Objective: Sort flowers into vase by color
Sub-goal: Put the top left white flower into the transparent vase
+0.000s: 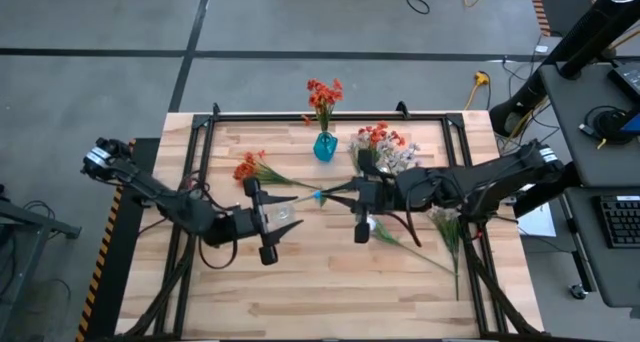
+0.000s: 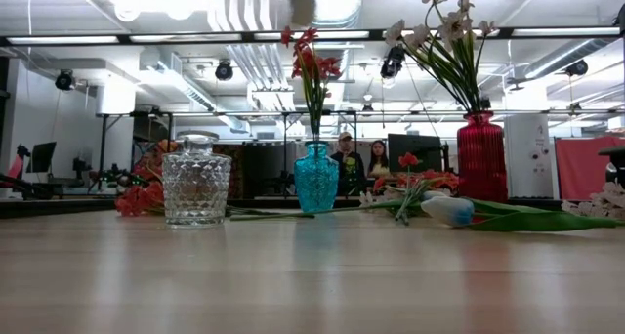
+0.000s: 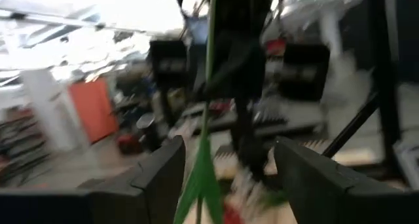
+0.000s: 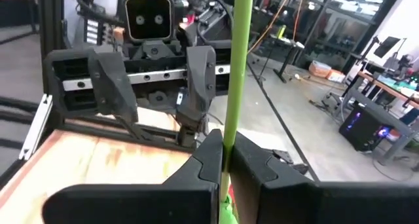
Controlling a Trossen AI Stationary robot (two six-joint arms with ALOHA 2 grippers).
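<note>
While the right gripper [image 4: 228,142] is pinched shut on a green flower stem [image 4: 237,67], the left gripper [image 4: 154,73] faces it at the middle of the table. The left gripper's fingers are spread wide on either side of the same stem and do not touch it. To me this reads as a handover between the arms, with the flower's weight now on the right side alone. The blossom on this stem is a white tulip bud with a blue-tinted tip.

Next, I'd judge, the left arm needs to back straight off so its fingers clear the stem without snagging it. The right arm then has to turn the flower and pass it back to the left gripper.

Just behind the grippers stands the blue vase [image 1: 325,145], which already holds orange-red blossoms [image 1: 322,94]. From table height I also see a red vase [image 2: 483,156] filled with pale blooms and a clear glass vase [image 2: 196,183] with nothing in it. Loose on the wood lie an orange-red spray [image 1: 250,167] near the left arm, a white bud [image 2: 447,210] and a pale bunch [image 1: 445,222] under the right arm.
</note>
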